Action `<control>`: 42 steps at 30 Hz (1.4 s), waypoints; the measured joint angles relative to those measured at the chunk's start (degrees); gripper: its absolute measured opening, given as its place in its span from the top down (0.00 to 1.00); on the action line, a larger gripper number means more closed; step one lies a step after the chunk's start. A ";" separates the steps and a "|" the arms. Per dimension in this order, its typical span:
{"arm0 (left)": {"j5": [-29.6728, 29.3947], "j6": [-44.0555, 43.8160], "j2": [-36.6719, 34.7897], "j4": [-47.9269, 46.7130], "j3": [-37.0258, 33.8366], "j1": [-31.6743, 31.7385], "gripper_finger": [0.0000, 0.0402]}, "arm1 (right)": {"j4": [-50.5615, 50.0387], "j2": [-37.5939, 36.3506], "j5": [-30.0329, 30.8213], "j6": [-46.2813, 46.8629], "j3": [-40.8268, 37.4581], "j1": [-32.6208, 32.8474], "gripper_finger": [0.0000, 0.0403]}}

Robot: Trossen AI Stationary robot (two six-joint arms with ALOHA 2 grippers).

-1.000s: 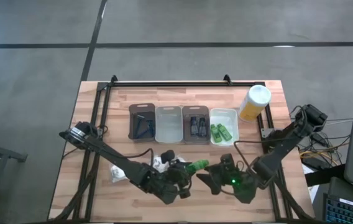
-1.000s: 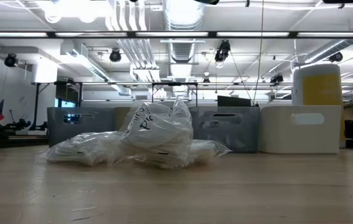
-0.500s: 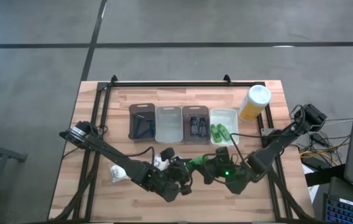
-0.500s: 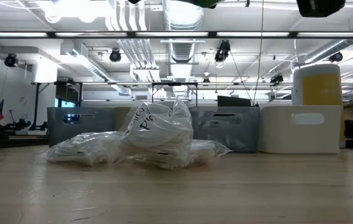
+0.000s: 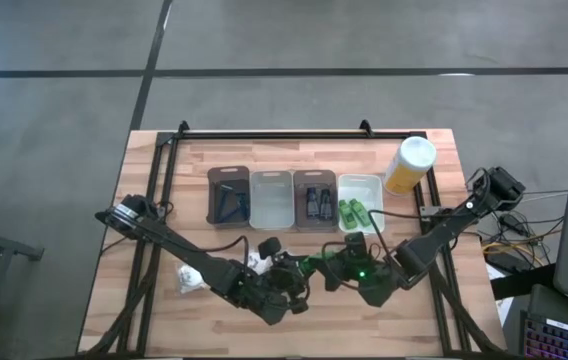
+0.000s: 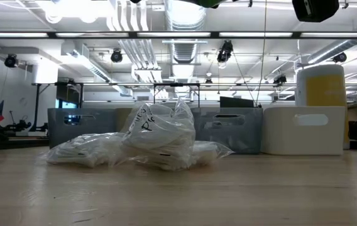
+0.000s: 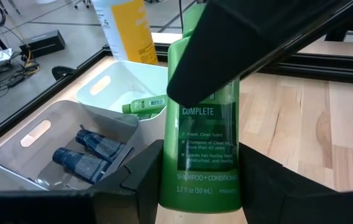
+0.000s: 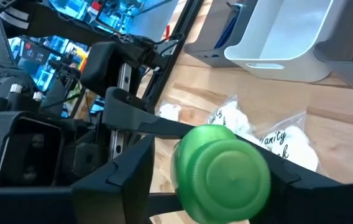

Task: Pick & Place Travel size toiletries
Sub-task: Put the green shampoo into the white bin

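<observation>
A bright green little bottle hangs in the air over the table's near middle, its length running left to right. My left gripper is shut on its base end. My right gripper is open, with its fingers either side of the round green cap; a gap shows beside one finger. White crinkly bundles lie on the table under the left arm, and another one lies farther left. More green bottles lie in the white tray. My left gripper pinches the green bottle between its two fingers at the base end, below the printed label. The fingers come level from the table's left and lie along the bottle. The bottle is lifted clear of the table, cap end pointing toward my right gripper.
Four trays stand in a row at mid table: dark grey with dark blue sticks, pale, dark with small dark pieces, white at the right. A tall yellow bottle stands beside the white tray. Bare wood lies along the near edge.
My right gripper has moved toward the table's left and a little toward the far edge. It has closed in on the cap end of the bottle until its fingers flank the cap. My left gripper and the bottle have stayed where they were.
</observation>
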 joint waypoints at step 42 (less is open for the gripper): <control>19.34 -15.78 -8.68 -28.73 -0.15 -2.62 0.21 | -55.45 -0.87 -12.86 7.55 11.70 -2.69 0.75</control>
